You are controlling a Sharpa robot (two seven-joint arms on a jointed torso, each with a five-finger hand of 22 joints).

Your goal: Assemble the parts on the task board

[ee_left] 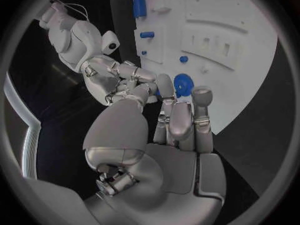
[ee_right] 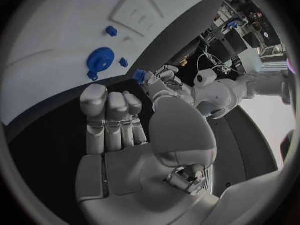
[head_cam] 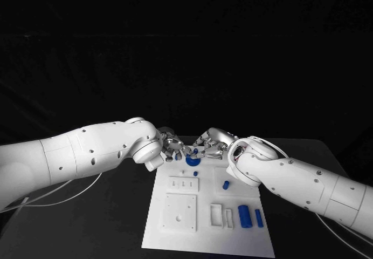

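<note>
Two silver, metal-jointed hands meet at the top edge of the task board (head_cam: 177, 238), a flat white rectangular plate with raised blocks and recessed slots, lying at centre frame on the matte black table (head_cam: 101, 226). The left hand (head_cam: 167, 148) pinches a small blue piece (ee_right: 139, 76) at its fingertips; this grasp is plain in the right wrist view, whereas the head view hides it between the hands. The right hand (head_cam: 214, 141) is released, and its palm holds nothing in the right wrist view. A round blue disc (head_cam: 193, 160) with a ribbed face lies on the board just below both hands. Two smooth blue cylinders (head_cam: 244, 216) lie side by side at the lower right of the board in the head view.
</note>
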